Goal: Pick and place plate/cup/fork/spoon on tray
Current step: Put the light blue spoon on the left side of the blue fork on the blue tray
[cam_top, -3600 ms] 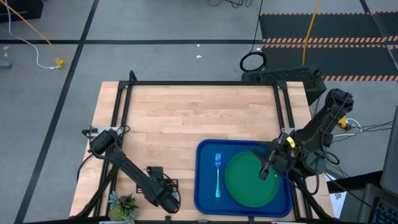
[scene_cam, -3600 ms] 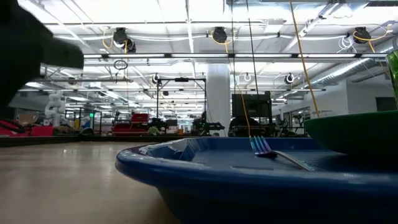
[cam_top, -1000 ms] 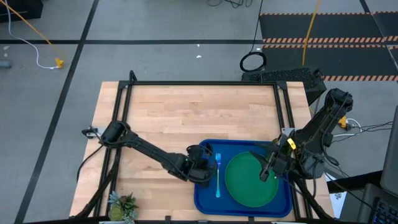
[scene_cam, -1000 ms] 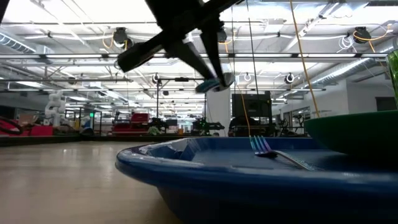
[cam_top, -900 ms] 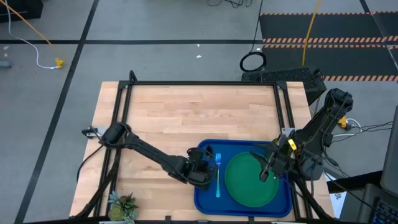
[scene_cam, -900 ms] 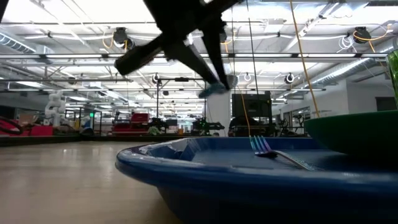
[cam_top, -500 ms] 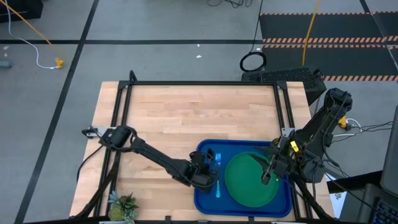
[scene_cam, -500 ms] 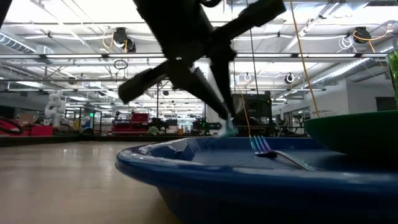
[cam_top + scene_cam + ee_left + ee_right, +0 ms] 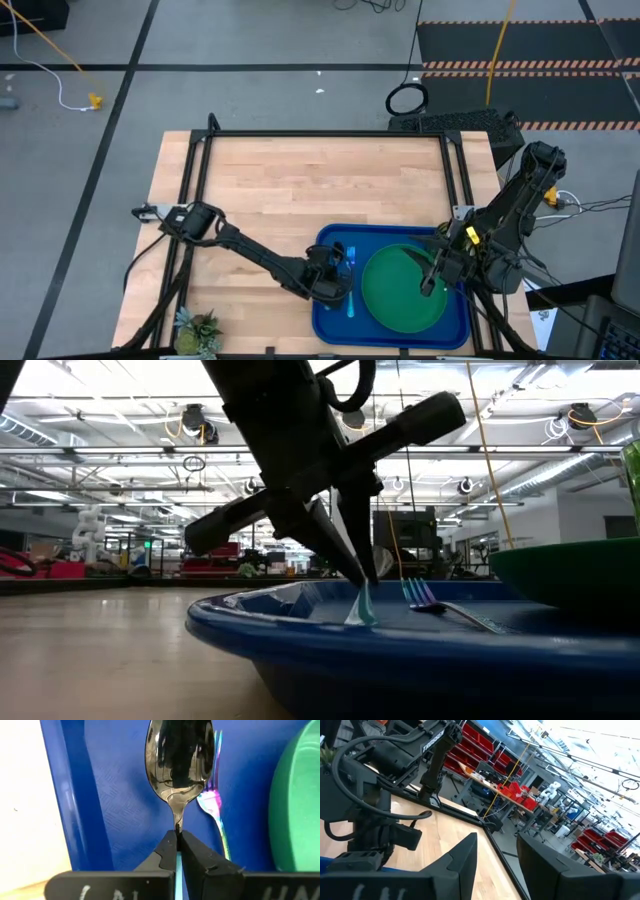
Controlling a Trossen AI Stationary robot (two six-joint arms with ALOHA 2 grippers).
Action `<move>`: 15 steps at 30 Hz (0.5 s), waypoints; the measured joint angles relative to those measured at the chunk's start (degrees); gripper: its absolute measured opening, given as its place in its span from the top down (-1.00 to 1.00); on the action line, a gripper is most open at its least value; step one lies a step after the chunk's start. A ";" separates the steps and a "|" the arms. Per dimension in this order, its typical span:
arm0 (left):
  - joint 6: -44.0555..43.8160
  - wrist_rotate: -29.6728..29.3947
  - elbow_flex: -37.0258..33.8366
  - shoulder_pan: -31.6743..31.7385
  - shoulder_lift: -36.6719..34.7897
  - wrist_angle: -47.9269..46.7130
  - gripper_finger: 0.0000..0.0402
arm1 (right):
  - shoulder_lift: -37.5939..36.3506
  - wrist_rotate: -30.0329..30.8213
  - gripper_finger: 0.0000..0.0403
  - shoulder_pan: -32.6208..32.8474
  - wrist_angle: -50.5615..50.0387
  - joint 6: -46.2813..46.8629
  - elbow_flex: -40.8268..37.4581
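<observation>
The blue tray (image 9: 322, 322) lies at the table's near right and holds the green plate (image 9: 403, 288) and the fork (image 9: 350, 304). My left gripper (image 9: 336, 272) hangs over the tray's left part, beside the fork (image 9: 216, 807), shut on the spoon (image 9: 179, 755). In the low view the spoon's lower end (image 9: 362, 606) is down at the tray's floor, behind the rim (image 9: 300, 632). My right gripper (image 9: 497, 865) stands open above the plate with nothing between its fingers. Of the cup, only a green sliver (image 9: 633, 465) shows above the plate (image 9: 570, 575). My left gripper pinches the spoon between its two fingertips (image 9: 196, 854), at the thin neck where metal meets the blue handle (image 9: 178, 826). The fingers slant down from the table's left and lie along the spoon. The bowl sticks out ahead of them, over the tray floor; whether it touches I cannot tell.
A small spiky potted plant (image 9: 198, 330) stands at the table's near left corner. Bare wood (image 9: 320, 180) stretches across the far half. A black frame rail (image 9: 325, 133) runs along the far edge. The tray's raised rim (image 9: 75, 795) stands just left of the spoon.
My left gripper has come down from well above the tray to just over its floor, drifting a little toward the near edge and staying shut. The spoon has gone down with it, its free end now low beside the fork.
</observation>
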 joint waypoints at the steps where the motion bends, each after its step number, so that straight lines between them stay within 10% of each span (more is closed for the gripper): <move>1: -0.02 0.02 0.00 0.00 0.00 0.02 0.94 | 0.00 0.00 0.35 0.00 0.00 0.00 0.00; 15: -1.57 0.99 0.00 0.00 0.00 1.05 0.69 | 0.00 0.06 0.35 0.00 -0.02 -0.02 0.00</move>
